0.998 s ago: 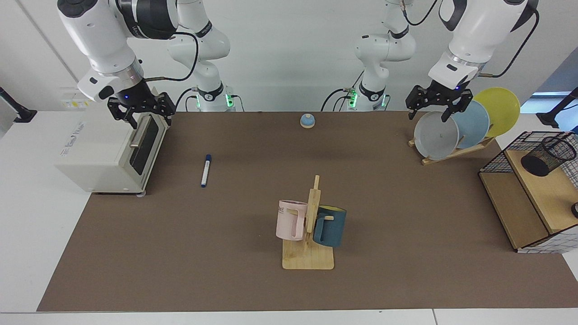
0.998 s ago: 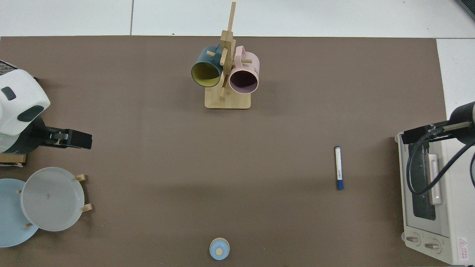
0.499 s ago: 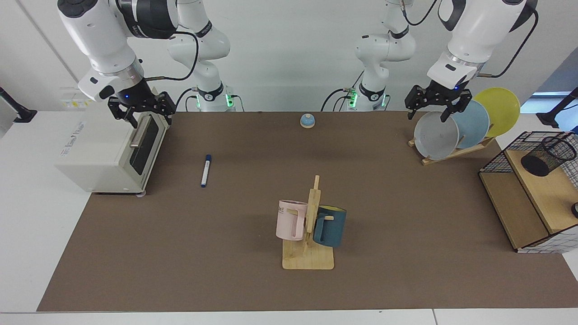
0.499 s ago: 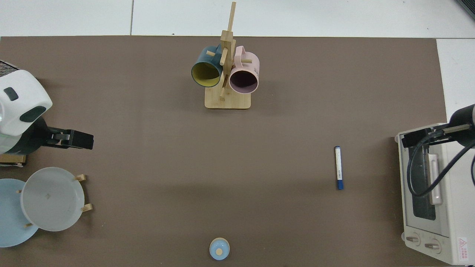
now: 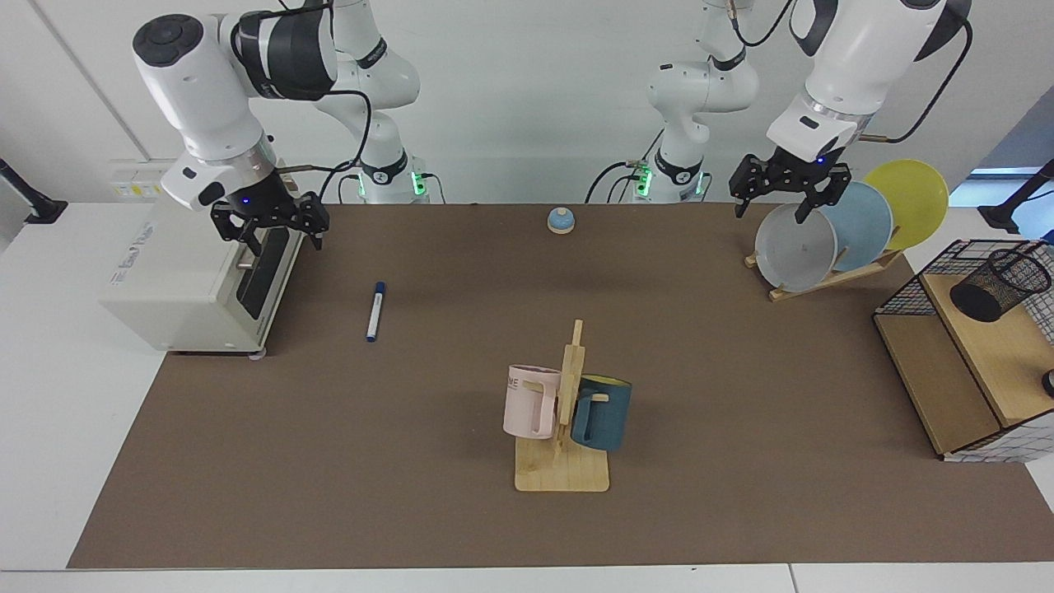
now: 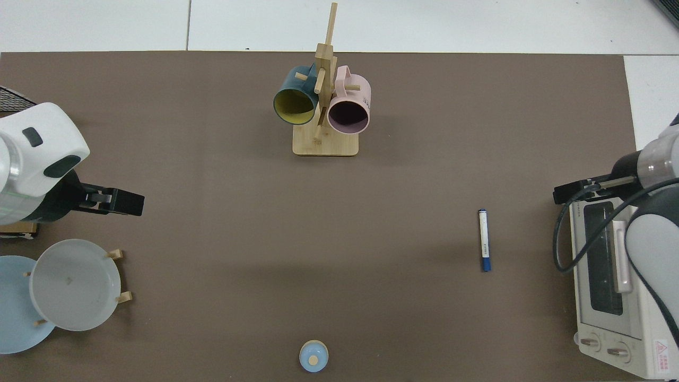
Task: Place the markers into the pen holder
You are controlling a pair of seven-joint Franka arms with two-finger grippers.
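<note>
— Where is the slim white whiteboard marker with the blue cap (image 5: 376,311)?

— It lies flat on the brown worktop (image 5: 461,527), at about nine o'clock in the facing view, nothing touching it. In the top view the marker (image 6: 484,240) sits at about three o'clock, just beside the cream toaster oven (image 6: 618,297) but apart from it.

— And the small black wire-mesh pen holder (image 5: 998,285)?

— At three o'clock in the facing view, tilted on a wooden board inside the large black wire-grid basket (image 5: 906,290), well apart from the marker.

— What about the right gripper (image 5: 272,231)?

— It hangs over the front upper edge of the toaster oven (image 5: 173,284), at about ten o'clock, with its jaws spread wide and holding nothing. In the top view it (image 6: 575,190) shows at the oven's far left corner.

— And the left gripper (image 5: 782,199)?

— At about two o'clock, above the grey plate (image 5: 795,246) in the wooden plate rack, jaws wide and empty. From above, the left gripper (image 6: 114,200) shows at nine o'clock.

— Anything in the middle?

— A wooden mug tree (image 5: 566,428) at six o'clock in the facing view, with a pink mug (image 5: 531,401) and a dark blue mug (image 5: 602,412) hung on it.
</note>
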